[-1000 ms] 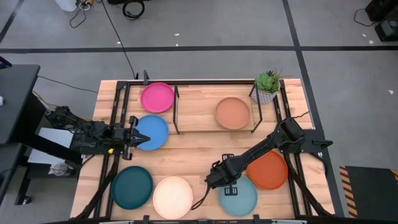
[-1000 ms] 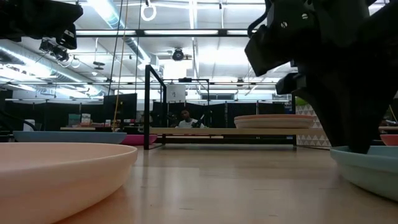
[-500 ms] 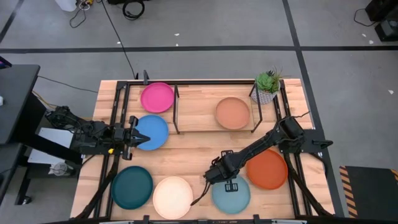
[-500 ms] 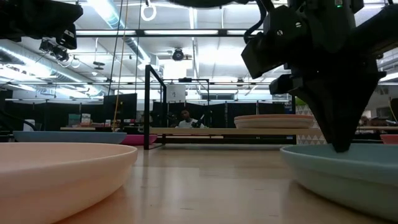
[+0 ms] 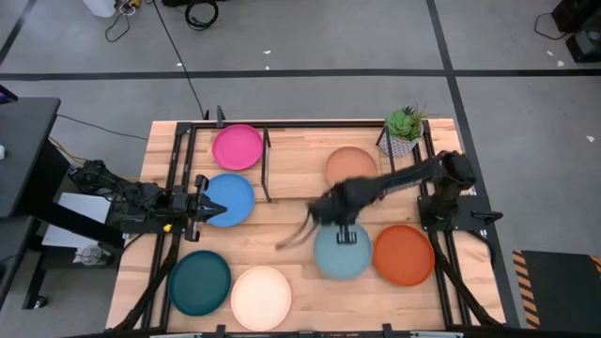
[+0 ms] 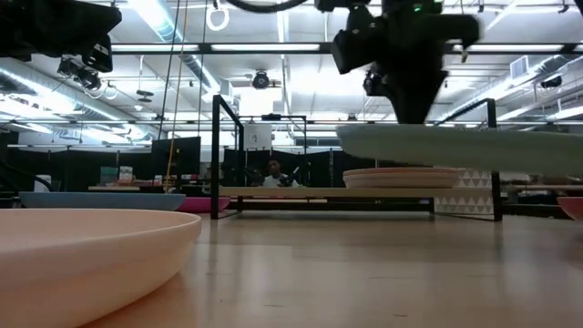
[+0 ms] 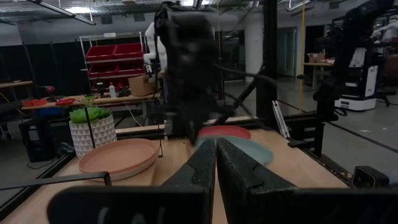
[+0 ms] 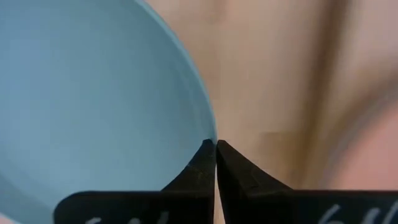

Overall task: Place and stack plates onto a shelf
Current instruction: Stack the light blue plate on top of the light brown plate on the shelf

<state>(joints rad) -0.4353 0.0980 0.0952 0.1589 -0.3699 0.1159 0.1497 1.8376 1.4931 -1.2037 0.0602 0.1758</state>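
Note:
My right gripper (image 5: 340, 225) is shut on the light blue plate (image 5: 343, 255), which hangs in the air in front of the shelf (image 5: 300, 178); the low view shows the light blue plate (image 6: 455, 146) level above the table. A peach plate (image 5: 349, 161) lies on the shelf board, partly behind my right arm. My left gripper (image 5: 207, 205) is shut and hovers over the left rim of the blue plate (image 5: 233, 199), touching nothing. The pink plate (image 5: 238, 147) lies left of the shelf's left upright. The orange (image 5: 404, 255), dark teal (image 5: 200, 282) and cream (image 5: 261, 298) plates rest on the table. My right gripper pinches the light blue plate at its rim (image 8: 209, 132), on the side facing the shelf, between the two fingers. The fingers come from above, pointing down. The plate is lifted clear of the table and stays about level, reaching from the fingers toward the table's near edge.
A potted plant (image 5: 404, 130) stands at the shelf's right far corner. Black frame uprights (image 6: 217, 150) rise at the shelf's ends. In the low view the cream plate (image 6: 82, 255) fills the near left. A person sits far behind the shelf.
My right gripper has risen and swung from near the table's near edge toward the shelf. The light blue plate, which lay on the table beside the orange plate, first slid a little left and now hangs lifted clear, nearer the shelf.

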